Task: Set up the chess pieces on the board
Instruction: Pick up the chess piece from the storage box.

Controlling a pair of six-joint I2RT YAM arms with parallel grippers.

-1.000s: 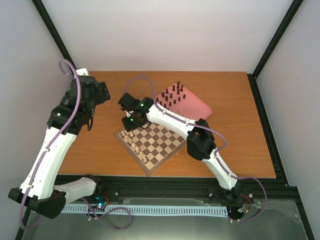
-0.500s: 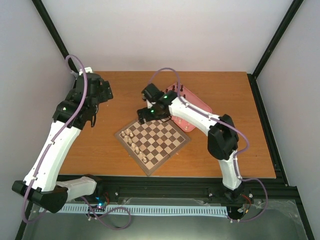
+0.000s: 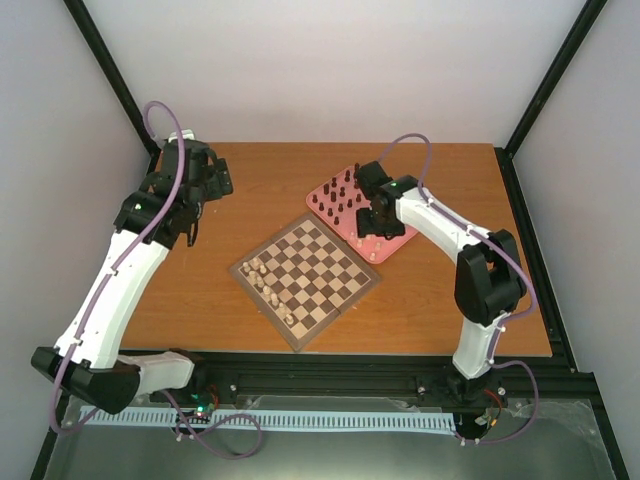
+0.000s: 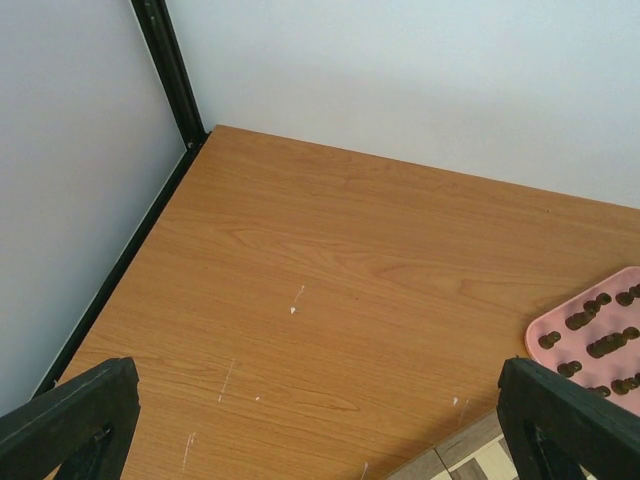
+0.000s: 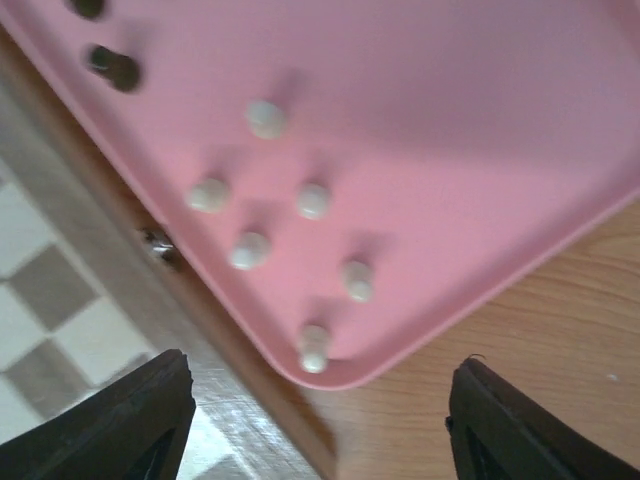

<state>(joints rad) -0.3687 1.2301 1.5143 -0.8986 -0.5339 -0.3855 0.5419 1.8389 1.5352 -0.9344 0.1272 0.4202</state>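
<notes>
Swung away from the board's [image 3: 320, 270] far corner, the right fingers [image 5: 130, 420] now hang spread wide and empty over the pink tray's [image 5: 450, 150] near corner, above six cream pieces [image 5: 250, 248]. The left fingers [image 4: 70, 420] gape wide over the counter [image 4: 350, 260]. More cream pieces line the board's left edge.

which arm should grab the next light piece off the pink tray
Right. The right gripper hangs open over the pink tray, with the cream pieces just beneath it. The left gripper is open over the table, away from the tray.
</notes>
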